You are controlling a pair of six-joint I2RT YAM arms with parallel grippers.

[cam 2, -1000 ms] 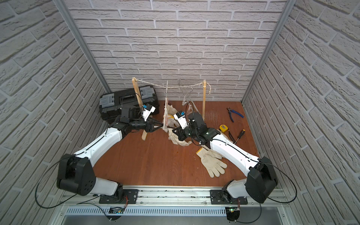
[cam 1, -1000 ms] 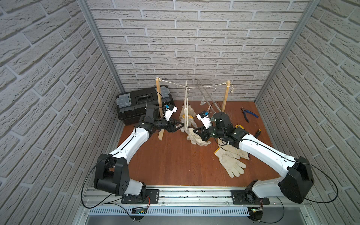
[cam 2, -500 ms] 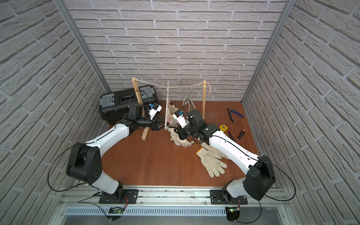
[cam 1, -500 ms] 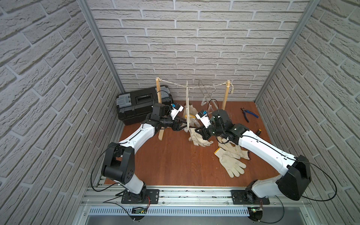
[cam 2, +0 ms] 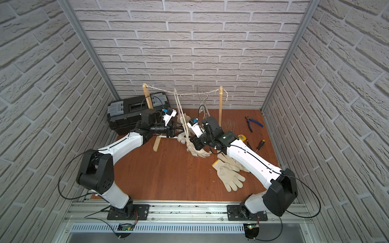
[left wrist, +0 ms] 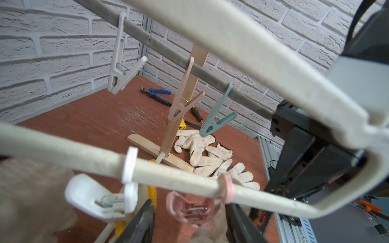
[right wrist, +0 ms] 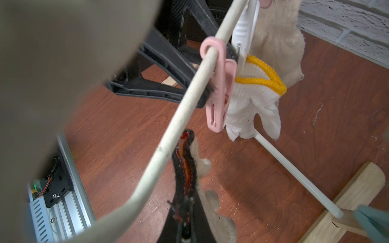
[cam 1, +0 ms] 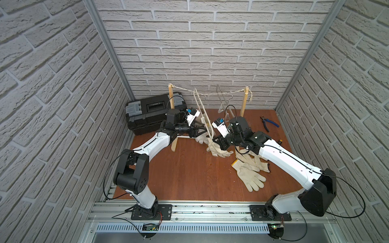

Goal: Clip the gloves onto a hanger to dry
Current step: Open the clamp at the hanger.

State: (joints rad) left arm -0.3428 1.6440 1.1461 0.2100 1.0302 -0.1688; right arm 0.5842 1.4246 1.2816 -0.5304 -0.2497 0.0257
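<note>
The held glove (right wrist: 202,168) had a dark cuff with some red in it. The right gripper (right wrist: 185,203) was clamped tight on that cuff. The cuff sat just under the bottom bar of the cream hanger (right wrist: 185,105), near the pink clip (right wrist: 221,94) on that bar. The rest of this glove drooped down below the hanger. Its fingers hung in the air above the wooden floor (cam 1: 189,172).

The clipped glove (right wrist: 252,105) had a yellow cuff. It hung from the same bar, pinched by the white clip (right wrist: 245,31). The white clip sat just beside the pink clip, on the side away from the held glove.

The left gripper (left wrist: 189,212) was up at the pink clip. Its jaws stood apart with the clip between them. In the left wrist view there was a small gap on each side, so it was not gripping anything.

The loose gloves (cam 1: 249,172) lay in a pile on the floor. They were well apart from the cream hanger, on the right arm's side, and partly under that arm.

The cream hanger hung from a string (cam 1: 223,94) tied between two wooden posts (cam 1: 244,103). A grey hanger (left wrist: 160,47) hung farther along the same string, with white, pale pink and green clips on its bar.

A black toolbox (cam 1: 147,115) stood behind the cream hanger on the left arm's side. Blue pliers (cam 1: 269,123) lay well apart from it on the right arm's side.
</note>
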